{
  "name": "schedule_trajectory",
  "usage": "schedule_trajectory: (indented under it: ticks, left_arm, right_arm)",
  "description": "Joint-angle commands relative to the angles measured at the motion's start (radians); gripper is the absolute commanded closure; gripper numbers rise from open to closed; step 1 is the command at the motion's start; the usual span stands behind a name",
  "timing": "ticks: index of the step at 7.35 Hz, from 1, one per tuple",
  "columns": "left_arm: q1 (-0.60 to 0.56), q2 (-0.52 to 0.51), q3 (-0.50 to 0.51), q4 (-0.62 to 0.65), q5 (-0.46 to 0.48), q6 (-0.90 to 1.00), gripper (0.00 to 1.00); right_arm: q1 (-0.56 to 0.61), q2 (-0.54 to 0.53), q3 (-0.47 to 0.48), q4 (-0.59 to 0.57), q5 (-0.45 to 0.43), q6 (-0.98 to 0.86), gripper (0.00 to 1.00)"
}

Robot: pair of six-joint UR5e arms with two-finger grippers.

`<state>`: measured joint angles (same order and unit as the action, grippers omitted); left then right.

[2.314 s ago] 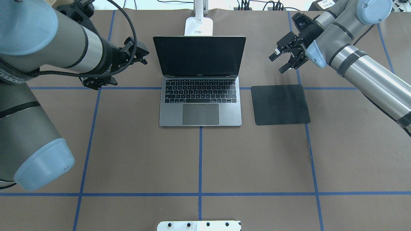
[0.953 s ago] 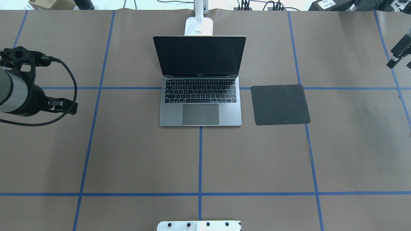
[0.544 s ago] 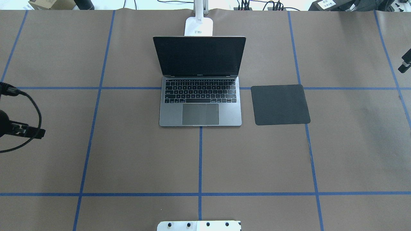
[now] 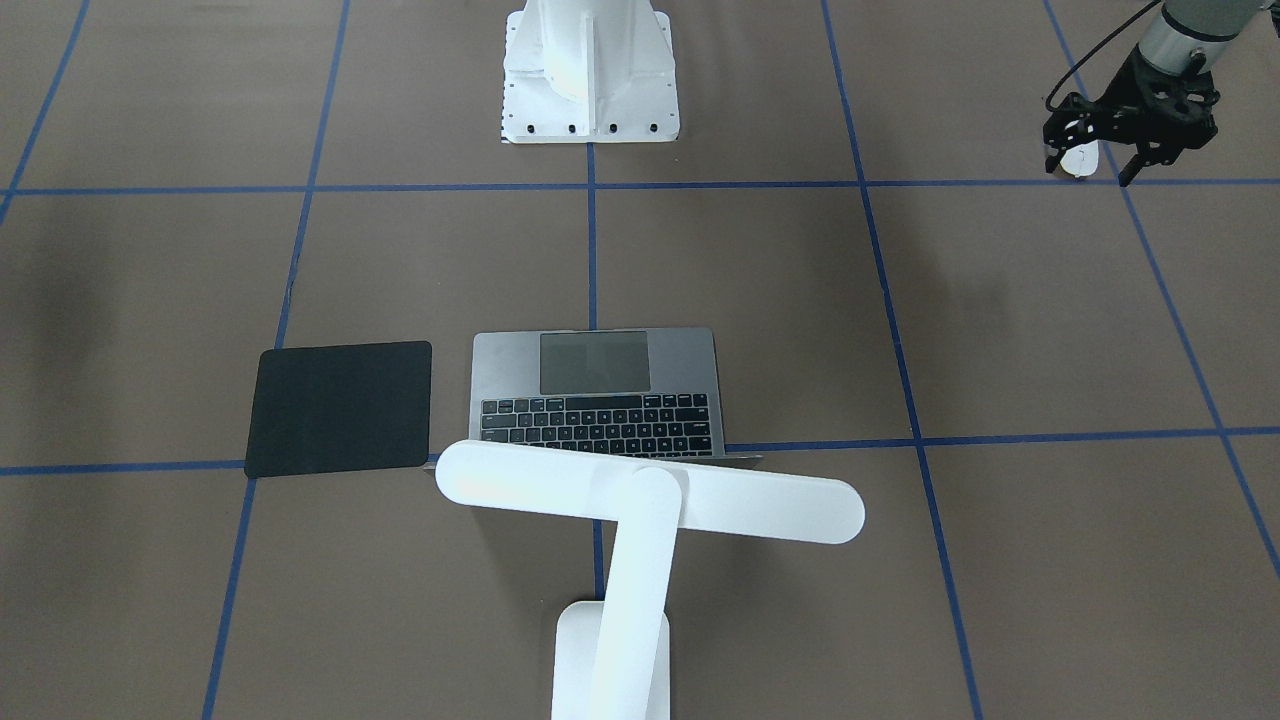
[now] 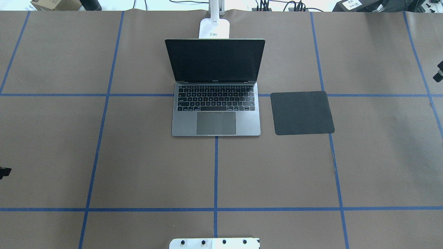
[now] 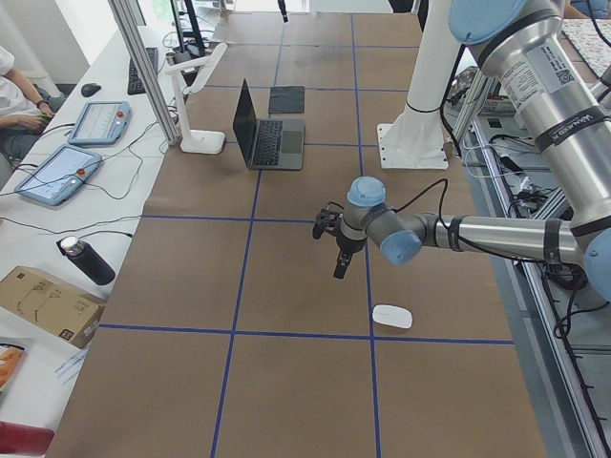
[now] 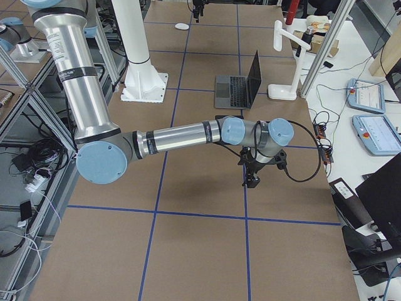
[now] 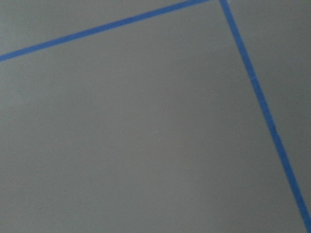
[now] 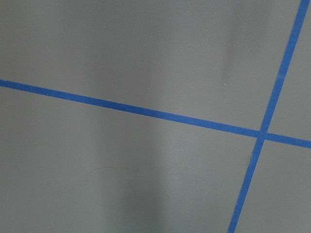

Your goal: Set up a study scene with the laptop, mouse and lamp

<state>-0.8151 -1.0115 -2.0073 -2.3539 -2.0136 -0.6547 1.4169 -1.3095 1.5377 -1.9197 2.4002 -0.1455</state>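
The brown, blue-taped table (image 5: 138, 155) bears the laptop (image 5: 215, 114), a black mat (image 5: 301, 113), the lamp (image 5: 214, 28) and the mouse (image 6: 392, 316).

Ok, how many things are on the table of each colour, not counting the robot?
White: 2, the lamp and the mouse
Grey: 1, the laptop
Black: 1, the mat
Total: 4

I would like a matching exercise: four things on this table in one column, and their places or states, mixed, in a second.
1. slim grey metal laptop
2. flat black square mat
3. white desk lamp with a bar head
4. small white oval mouse

A. alone, far towards the robot's left
B. standing behind the laptop's screen
C. open, screen dark
D. flat beside the laptop, on the robot's right

Pairs: 1-C, 2-D, 3-B, 4-A.
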Motion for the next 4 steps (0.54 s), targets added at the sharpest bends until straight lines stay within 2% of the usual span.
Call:
schedule_trajectory:
  ticks: [1,3,4]
  left_arm:
    - [-0.004,0.054,0.119,-0.125,-0.042,-0.101,0.01]
    - [0.002,0.148,0.157,-0.241,-0.045,-0.108,0.01]
    - [0.013,0.148,0.17,-0.258,-0.057,-0.111,0.01]
  right_arm:
    - [0.0,-0.034,0.065,0.001,0.0,0.052,0.04]
    - [0.0,-0.042,0.104,0.001,-0.003,0.072,0.03]
    - [-0.001,-0.043,0.113,0.001,-0.004,0.073,0.03]
